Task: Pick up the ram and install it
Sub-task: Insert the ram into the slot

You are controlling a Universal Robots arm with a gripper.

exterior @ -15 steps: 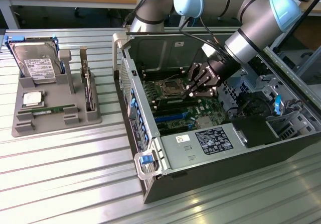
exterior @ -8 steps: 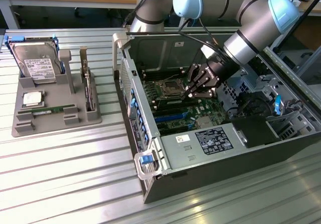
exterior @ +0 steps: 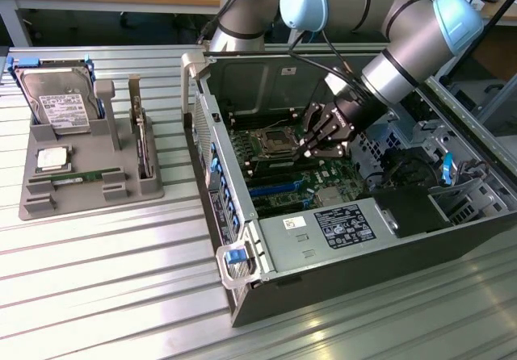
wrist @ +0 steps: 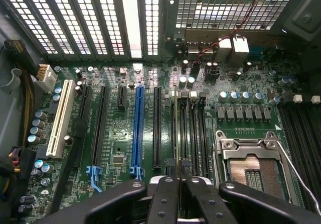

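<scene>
The ram, a thin green stick, lies flat in the grey tray at the exterior view's left. My gripper is far from it, down inside the open computer case just above the motherboard, next to the processor socket. In the wrist view the gripper is shut, its black fingers pressed close together over the near end of the dark memory slots. I cannot tell whether anything thin sits between them. The socket lies beside those slots.
The tray also holds a hard drive, a square silver processor chip and an upright green card. A boxed power supply and drive cages crowd the case. Long expansion slots and cables flank the memory slots.
</scene>
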